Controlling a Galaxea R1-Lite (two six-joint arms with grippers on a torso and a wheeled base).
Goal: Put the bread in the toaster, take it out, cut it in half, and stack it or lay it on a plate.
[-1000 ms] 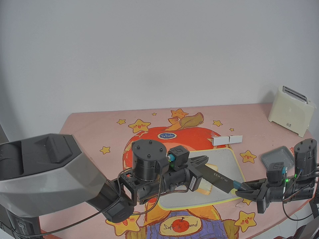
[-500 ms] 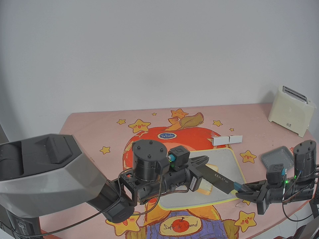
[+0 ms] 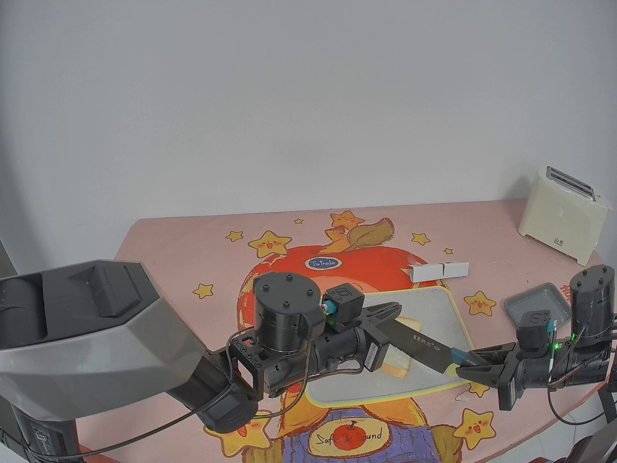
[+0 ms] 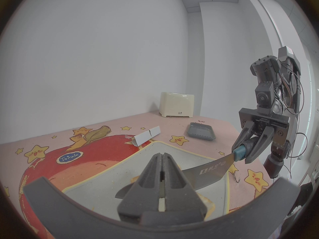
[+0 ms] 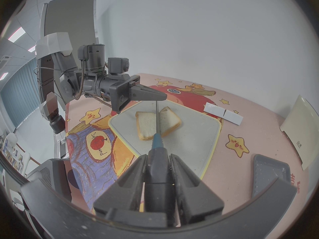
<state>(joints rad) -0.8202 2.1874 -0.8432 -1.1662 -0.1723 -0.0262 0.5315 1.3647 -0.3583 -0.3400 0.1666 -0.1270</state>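
A slice of bread [image 3: 411, 325] [image 5: 145, 126] lies on the pale cutting board [image 3: 443, 310] [image 5: 196, 140]. My right gripper [image 3: 466, 371] [image 5: 159, 163] is shut on the knife [image 3: 418, 341] [image 4: 206, 173] by its blue-tipped handle. The blade stands on edge across the middle of the bread. Whether the slice is parted, I cannot tell. My left gripper [image 3: 392, 310] [image 4: 161, 158] [image 5: 162, 97] is shut with nothing in it, just over the blade's far end and the bread. Part of the bread is hidden under it in the head view.
A cream toaster [image 3: 564, 215] [image 4: 176, 104] stands at the table's far right corner. A grey plate [image 3: 536, 302] [image 5: 267, 173] lies between it and the board, close to my right arm. A white folded card [image 3: 440, 270] rests behind the board.
My right gripper and the knife dipped slightly toward the table's front edge and came back. The left gripper and the bread have hardly moved.
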